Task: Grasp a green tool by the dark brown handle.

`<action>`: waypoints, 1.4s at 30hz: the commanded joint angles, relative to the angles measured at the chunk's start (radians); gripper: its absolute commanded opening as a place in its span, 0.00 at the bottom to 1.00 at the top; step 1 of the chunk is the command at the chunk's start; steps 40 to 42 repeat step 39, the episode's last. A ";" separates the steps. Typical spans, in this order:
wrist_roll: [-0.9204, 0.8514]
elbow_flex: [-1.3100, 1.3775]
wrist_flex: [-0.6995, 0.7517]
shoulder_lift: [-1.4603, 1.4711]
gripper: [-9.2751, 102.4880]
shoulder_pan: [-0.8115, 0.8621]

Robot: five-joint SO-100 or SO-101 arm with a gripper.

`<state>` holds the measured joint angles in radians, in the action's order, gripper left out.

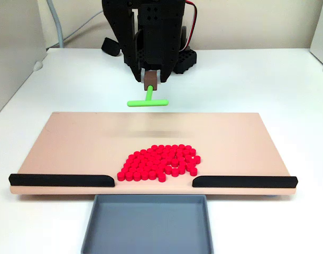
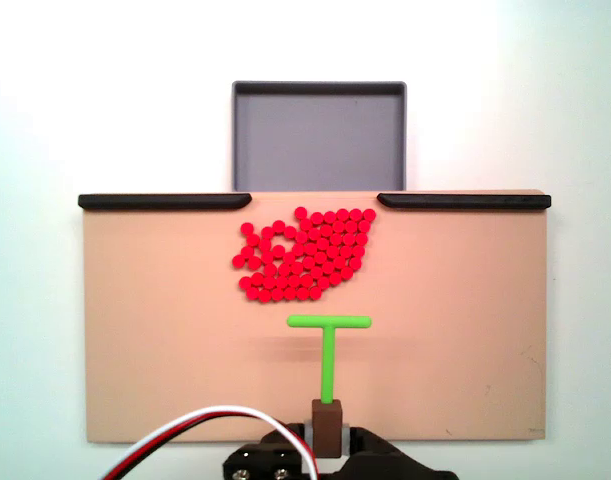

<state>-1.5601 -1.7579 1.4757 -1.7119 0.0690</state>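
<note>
The green tool [image 1: 147, 101] is a T of thin green rod with its crossbar toward the red pieces; in the other fixed view the green tool [image 2: 328, 355] hangs over the near part of the board. The dark brown handle [image 1: 149, 80] caps its stem. My black gripper [image 1: 149, 78] is shut on that handle, with a finger on each side. From the arm's side, the dark brown handle [image 2: 327, 422] sits between the jaws of the gripper [image 2: 327, 440] at the bottom edge. A faint shadow on the board suggests the tool is held just above it.
Dozens of small red cylinders [image 1: 160, 162] lie clustered on the tan board [image 1: 71, 143], just ahead of the crossbar. Two long black strips [image 1: 61, 180] [image 1: 245, 181] line the board's far edge, leaving a gap. A grey tray [image 1: 148, 222] sits beyond that gap.
</note>
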 commanded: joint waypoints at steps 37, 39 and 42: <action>0.095 0.012 0.003 -0.103 0.08 -0.025; 0.095 0.012 0.003 -0.104 0.08 -0.025; 0.095 0.012 0.003 -0.104 0.08 -0.025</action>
